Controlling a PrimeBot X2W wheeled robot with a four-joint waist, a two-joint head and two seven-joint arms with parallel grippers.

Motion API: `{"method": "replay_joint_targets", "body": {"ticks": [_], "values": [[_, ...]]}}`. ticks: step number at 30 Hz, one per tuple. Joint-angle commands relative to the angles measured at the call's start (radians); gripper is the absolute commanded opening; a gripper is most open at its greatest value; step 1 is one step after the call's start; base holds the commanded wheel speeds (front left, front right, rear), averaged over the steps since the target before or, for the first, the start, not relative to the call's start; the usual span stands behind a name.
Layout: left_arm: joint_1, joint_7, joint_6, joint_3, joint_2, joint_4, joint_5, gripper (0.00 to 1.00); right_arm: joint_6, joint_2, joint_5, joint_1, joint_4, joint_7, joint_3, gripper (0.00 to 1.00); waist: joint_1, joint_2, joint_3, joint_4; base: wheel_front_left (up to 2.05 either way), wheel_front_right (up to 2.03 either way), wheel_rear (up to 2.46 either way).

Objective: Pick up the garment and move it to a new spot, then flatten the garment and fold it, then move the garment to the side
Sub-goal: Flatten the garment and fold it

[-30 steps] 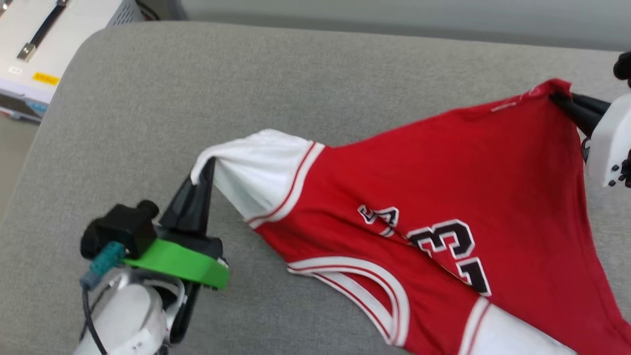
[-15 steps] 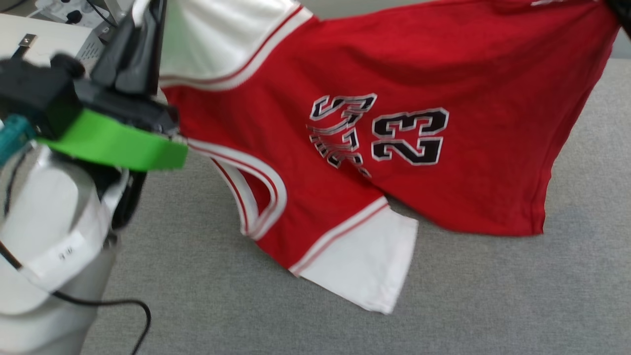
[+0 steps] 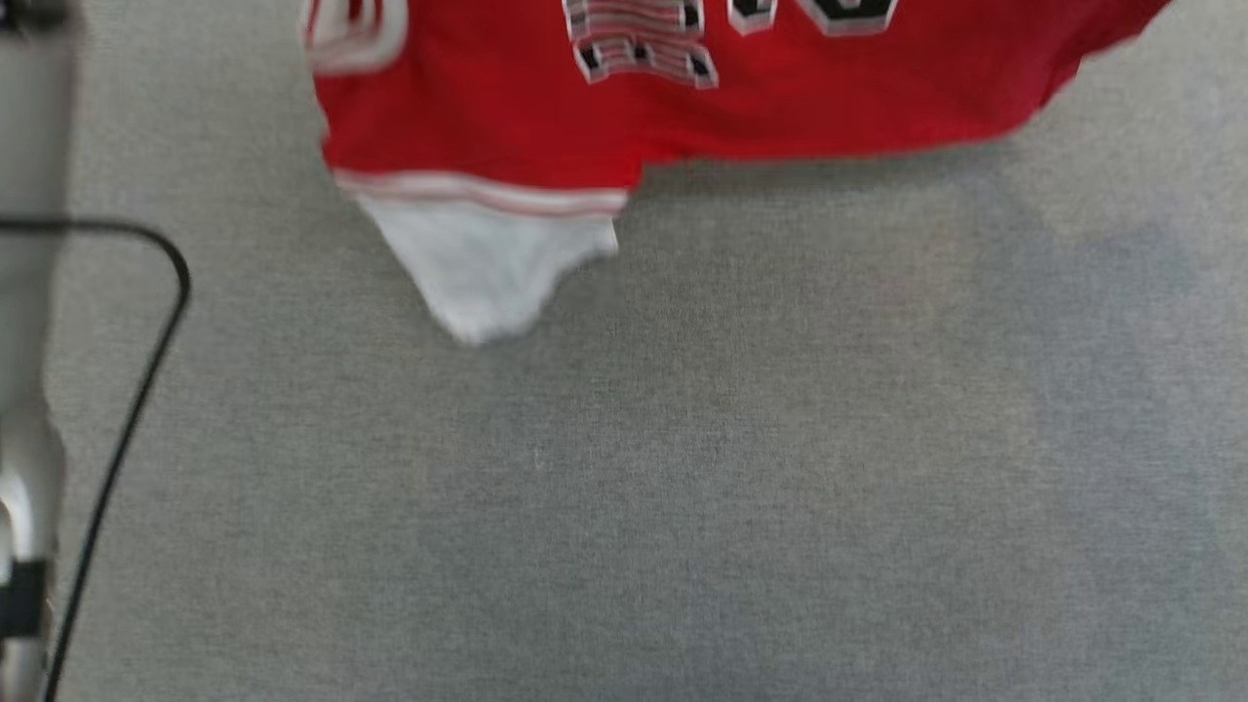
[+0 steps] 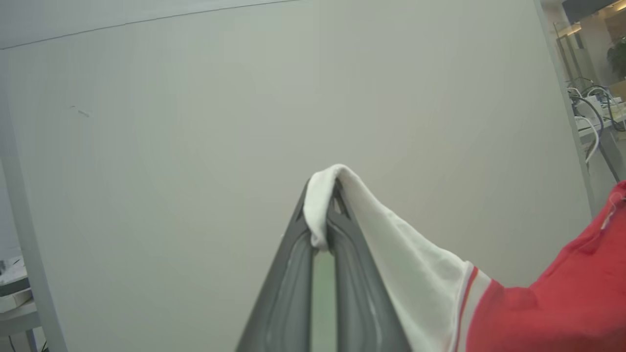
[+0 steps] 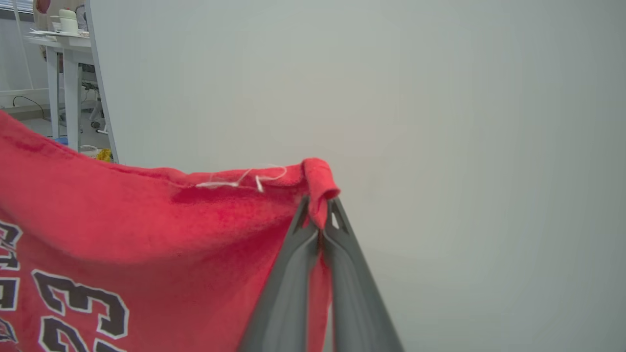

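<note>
The garment point(image 3: 682, 127) is a red jersey with white sleeves and black lettering. It hangs lifted above the grey cushion, its lower white sleeve point(image 3: 483, 263) dangling at the top of the head view. In the left wrist view my left gripper point(image 4: 324, 195) is shut on the tip of the other white sleeve point(image 4: 391, 244). My right gripper point(image 5: 320, 205) is shut on a red hem corner point(image 5: 318, 178) in the right wrist view, with the jersey point(image 5: 146, 234) stretching away to its left.
The grey fabric cushion point(image 3: 682, 487) spreads below the hanging cloth. A black cable point(image 3: 136, 390) and a pale arm part point(image 3: 29, 292) run along the left edge of the head view. A plain pale wall point(image 4: 195, 122) stands behind both grippers, with desks at the sides.
Both grippers have raised the jersey off the cushion and risen out of the head view. The head view has shifted too. The shirt now hangs with only its lower part showing.
</note>
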Motion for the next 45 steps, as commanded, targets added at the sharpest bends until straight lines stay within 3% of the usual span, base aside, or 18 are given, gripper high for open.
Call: {"method": "replay_joint_targets", "body": {"ticks": [1, 10, 20, 32, 39, 45], "values": [[-0.083, -0.005, -0.006, -0.001, -0.008, 0.035, 0.012, 0.00, -0.001, 0.015, -0.028, -0.069, 0.023, 0.009, 0.002, 0.00, -0.0001, 0.0000, 0.122, -0.024, 0.00, 0.00, 0.00], [-0.501, -0.072, -0.025, -0.048, -0.036, 0.305, 0.052, 0.00, -0.001, 0.085, -0.161, -0.448, 0.229, -0.069, 0.033, 0.00, -0.0001, 0.0000, 0.228, -0.032, 0.00, 0.00, 0.00], [-0.639, -0.163, -0.029, -0.108, -0.048, 0.523, 0.025, 0.00, -0.001, 0.136, -0.176, -0.627, 0.449, -0.170, 0.154, 0.00, -0.0001, 0.0000, 0.286, -0.027, 0.00, 0.00, 0.00], [-0.440, -0.231, -0.029, -0.174, -0.009, 0.592, -0.075, 0.00, -0.001, 0.197, -0.073, -0.476, 0.574, -0.288, 0.307, 0.00, -0.0001, 0.0000, 0.266, -0.038, 0.00, 0.00, 0.00], [-0.184, -0.234, -0.027, -0.159, 0.013, 0.472, -0.077, 0.00, -0.001, 0.193, 0.012, -0.319, 0.557, -0.333, 0.405, 0.00, -0.0001, 0.0000, 0.176, -0.031, 0.00, 0.00, 0.00], [0.101, -0.235, 0.002, -0.130, 0.040, 0.319, -0.069, 0.00, -0.001, 0.148, 0.095, -0.165, 0.501, -0.343, 0.500, 0.00, -0.0001, 0.0000, 0.076, -0.026, 0.00, 0.00, 0.00]]}}
